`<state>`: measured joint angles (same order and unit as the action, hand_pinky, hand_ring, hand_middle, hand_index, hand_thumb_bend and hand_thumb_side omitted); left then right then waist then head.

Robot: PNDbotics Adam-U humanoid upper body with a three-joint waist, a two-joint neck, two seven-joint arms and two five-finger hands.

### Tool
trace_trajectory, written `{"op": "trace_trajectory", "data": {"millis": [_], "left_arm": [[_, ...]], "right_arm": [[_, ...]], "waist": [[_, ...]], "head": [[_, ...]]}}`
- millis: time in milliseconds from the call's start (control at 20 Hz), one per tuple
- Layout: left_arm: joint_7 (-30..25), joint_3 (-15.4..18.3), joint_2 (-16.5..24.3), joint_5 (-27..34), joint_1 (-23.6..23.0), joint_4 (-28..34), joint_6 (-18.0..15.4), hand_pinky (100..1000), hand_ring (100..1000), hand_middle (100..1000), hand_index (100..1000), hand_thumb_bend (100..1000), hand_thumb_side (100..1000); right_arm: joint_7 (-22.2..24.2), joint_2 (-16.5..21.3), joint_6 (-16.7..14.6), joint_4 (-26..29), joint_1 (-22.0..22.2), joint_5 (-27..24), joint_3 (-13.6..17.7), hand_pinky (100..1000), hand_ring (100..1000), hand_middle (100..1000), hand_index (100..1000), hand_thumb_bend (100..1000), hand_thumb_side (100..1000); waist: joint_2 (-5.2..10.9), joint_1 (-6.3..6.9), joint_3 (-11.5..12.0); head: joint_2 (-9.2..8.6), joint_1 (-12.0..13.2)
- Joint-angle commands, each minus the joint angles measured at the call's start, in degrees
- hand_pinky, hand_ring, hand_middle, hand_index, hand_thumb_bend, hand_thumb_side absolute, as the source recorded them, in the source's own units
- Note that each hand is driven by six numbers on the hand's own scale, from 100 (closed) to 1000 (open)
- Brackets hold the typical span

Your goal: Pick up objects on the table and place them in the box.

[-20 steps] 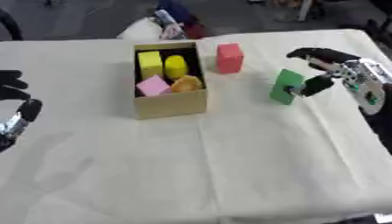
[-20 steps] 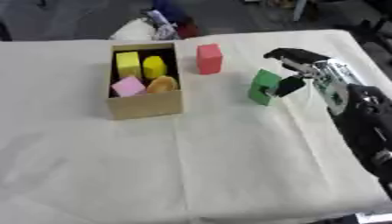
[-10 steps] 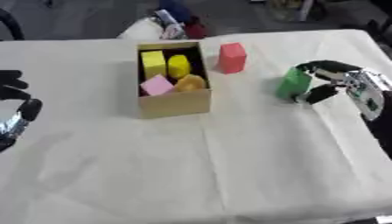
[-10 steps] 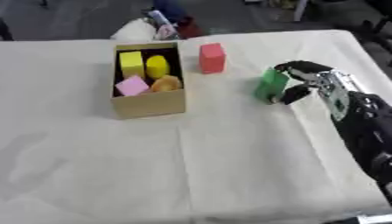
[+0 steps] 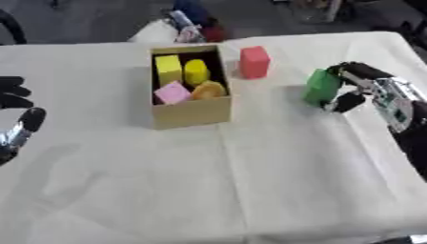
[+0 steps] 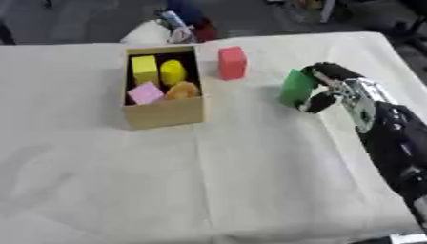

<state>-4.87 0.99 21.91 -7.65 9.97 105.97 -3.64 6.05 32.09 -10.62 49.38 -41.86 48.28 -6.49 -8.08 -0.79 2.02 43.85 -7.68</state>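
A brown cardboard box (image 5: 190,110) stands at the table's upper middle. Inside it lie two yellow pieces (image 5: 167,68), a pink piece (image 5: 173,92) and an orange piece (image 5: 208,89). A red block (image 5: 253,61) stands upright just right of the box. Further right, my right hand (image 5: 355,83) has its fingers and thumb curled round a green block (image 5: 320,87), which is upright and tilted slightly. My left hand (image 5: 18,121) rests at the left edge with fingers relaxed, holding nothing.
A cream cloth (image 5: 250,181) covers the table, with wide bare cloth in front of the box. Beyond the far edge sit a white bundle and some red and blue items (image 5: 188,24).
My right hand has closed round the green block. The block has shifted a little along with the hand. The left hand has stayed put.
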Motion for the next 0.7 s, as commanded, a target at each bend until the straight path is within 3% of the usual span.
{"op": "trace_trajectory", "data": {"millis": [50, 150, 200, 250, 500, 700], "left_arm": [[-0.1, 0.68, 0.46, -0.05, 0.45, 0.72, -0.08, 732, 615, 608, 774, 538, 514], [-0.12, 0.64, 0.46, -0.05, 0.44, 0.69, -0.09, 732, 615, 608, 774, 537, 514], [-0.16, 0.58, 0.45, -0.04, 0.41, 0.68, -0.1, 732, 615, 608, 774, 537, 514], [-0.22, 0.53, 0.44, -0.04, 0.39, 0.67, -0.11, 732, 615, 608, 773, 537, 514], [-0.55, 0.24, 0.32, -0.01, 0.33, 0.54, -0.18, 732, 615, 607, 772, 536, 514], [-0.98, -0.22, 0.07, 0.23, 0.84, 0.62, -0.29, 732, 614, 607, 772, 537, 513]], "right_arm": [[-3.91, 2.18, -0.94, 4.68, -1.75, -3.01, -0.77, 689, 602, 430, 688, 169, 106], [-3.2, 2.42, -1.68, 7.7, -2.77, -4.85, -1.91, 690, 603, 431, 689, 163, 106], [-2.45, 2.35, -2.16, 9.3, -3.58, -5.66, -2.5, 688, 601, 430, 688, 125, 297], [-1.41, 2.15, -2.53, 10.69, -4.5, -6.93, -3.03, 688, 601, 431, 690, 144, 110], [6.02, -1.06, -4.45, 14.21, -10.14, -13.48, -5.98, 703, 619, 455, 712, 101, 130], [12.37, -5.45, -5.22, 10.72, -14.55, -13.19, -6.75, 719, 667, 523, 776, 100, 152]], "waist": [[0.52, 0.6, -0.05], [0.6, 0.51, -0.01], [0.65, 0.45, 0.08], [0.71, 0.4, 0.17], [0.96, 0.3, 1.12], [1.01, 0.48, 2.68]], "head": [[0.27, 0.1], [0.27, 0.0], [0.27, -0.1], [0.27, -0.18], [0.27, -0.95], [0.26, -2.47]]}}
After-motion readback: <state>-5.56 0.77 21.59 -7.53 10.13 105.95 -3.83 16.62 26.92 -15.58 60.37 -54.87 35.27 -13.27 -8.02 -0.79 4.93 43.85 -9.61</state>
